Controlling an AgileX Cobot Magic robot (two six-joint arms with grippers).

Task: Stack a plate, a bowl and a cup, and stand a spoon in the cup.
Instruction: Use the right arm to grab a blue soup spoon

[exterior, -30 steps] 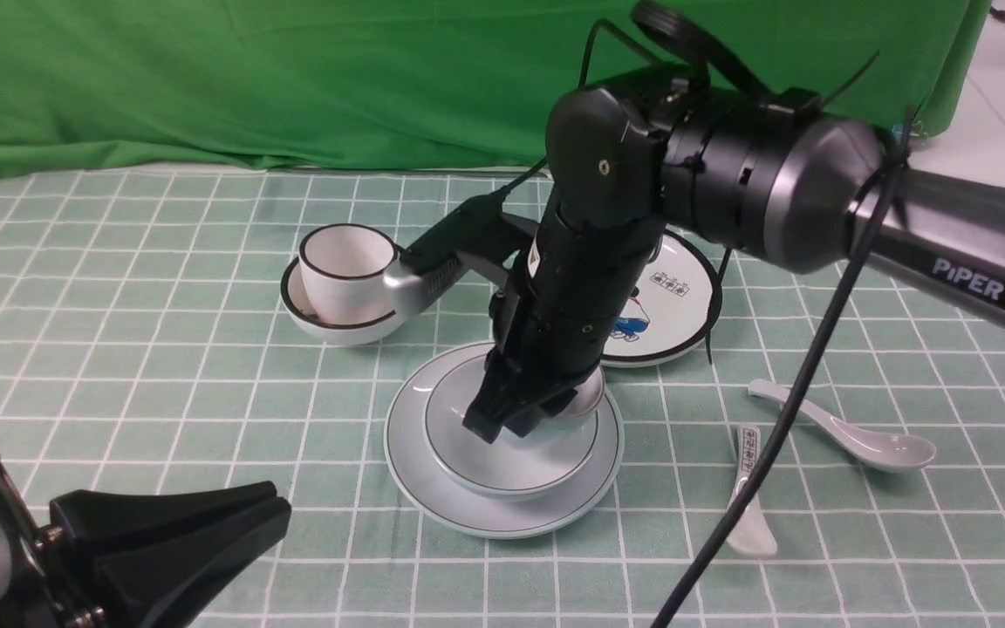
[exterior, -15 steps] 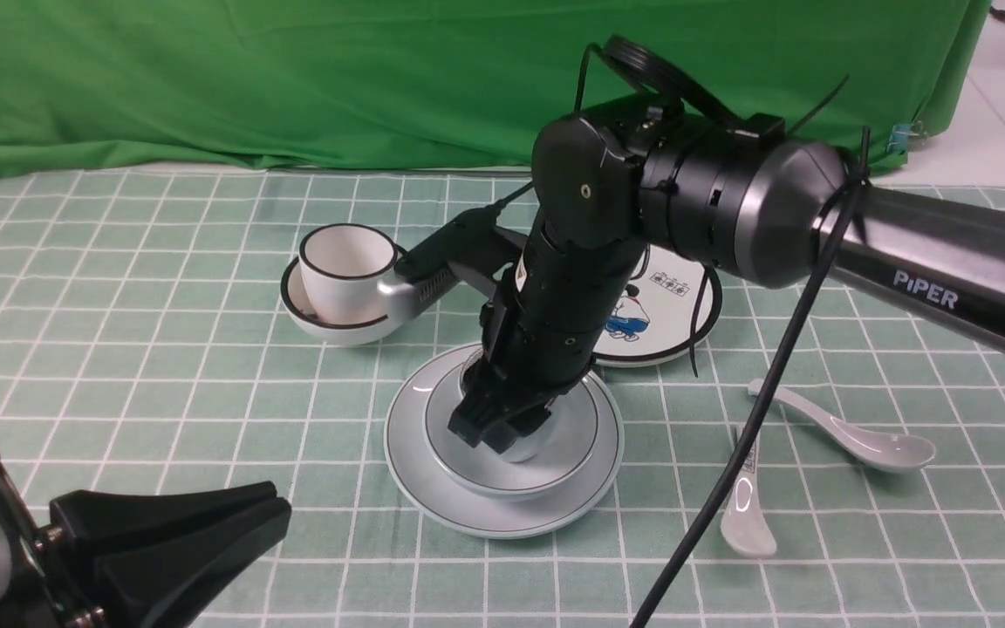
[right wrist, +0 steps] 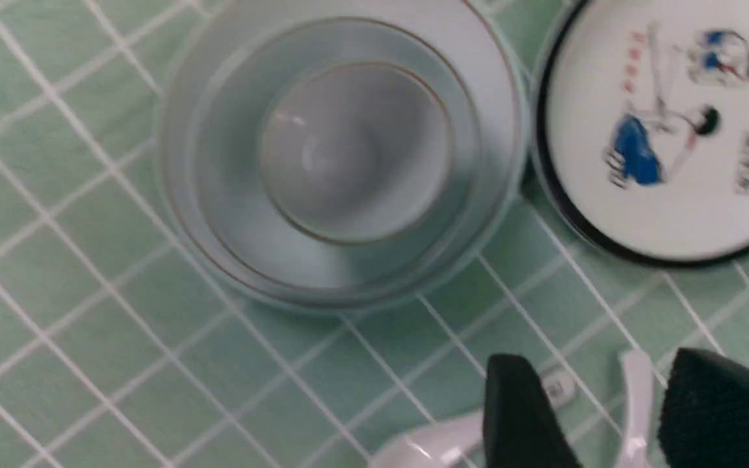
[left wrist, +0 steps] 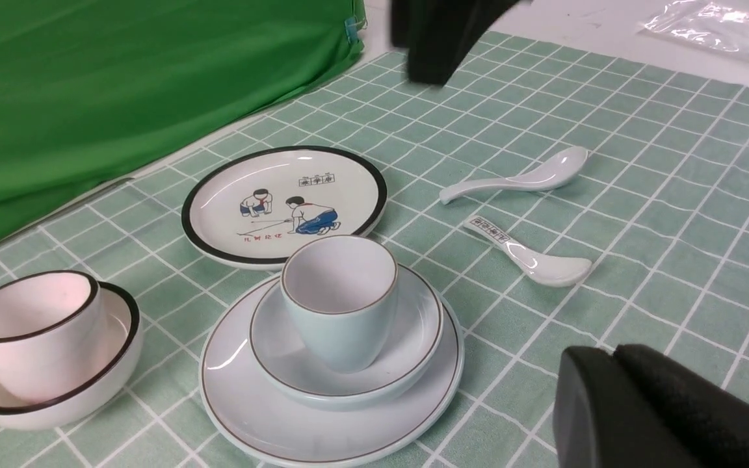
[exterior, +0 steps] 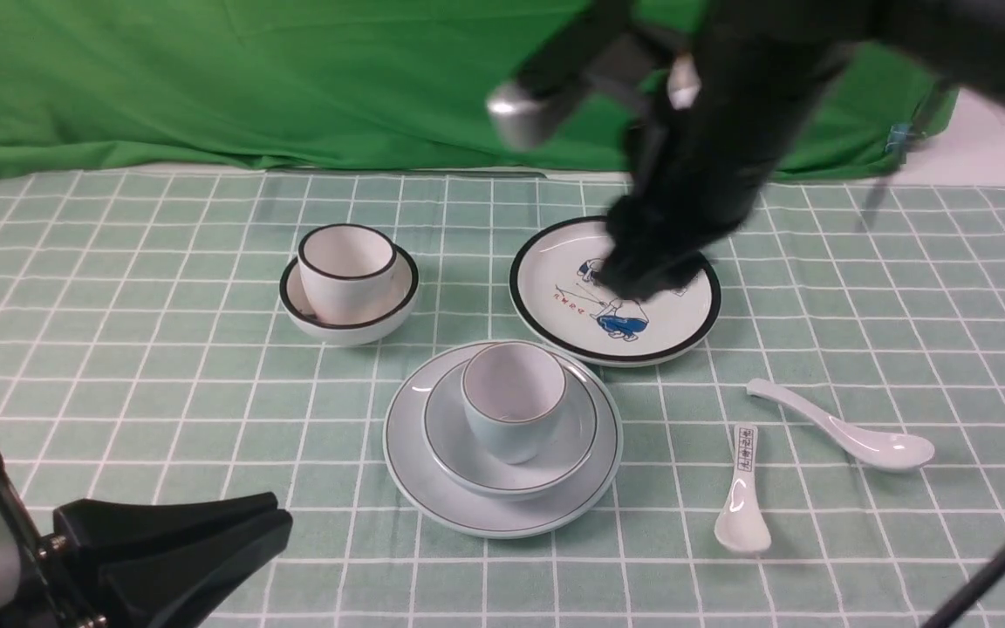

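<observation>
The small pale bluish handleless cup (exterior: 513, 401) stands upright in the pale shallow bowl (exterior: 577, 433), which sits on the large pale round plate (exterior: 406, 453). The plain glossy white ceramic spoon (exterior: 851, 436) lies on the green checked bench (exterior: 119, 349), to the right of the stack. The blurred right hand (right wrist: 599, 377) hangs above the black-rimmed cartoon plate (exterior: 555, 296), its jaws parted and empty, well apart from the cup and the spoon. The left hand (exterior: 276, 523) sits low at near left, its fingers together and empty.

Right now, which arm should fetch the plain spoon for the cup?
Right. The plain spoon lies on the robot's right, the open right gripper hangs on that side; the left gripper sits far left.
</observation>
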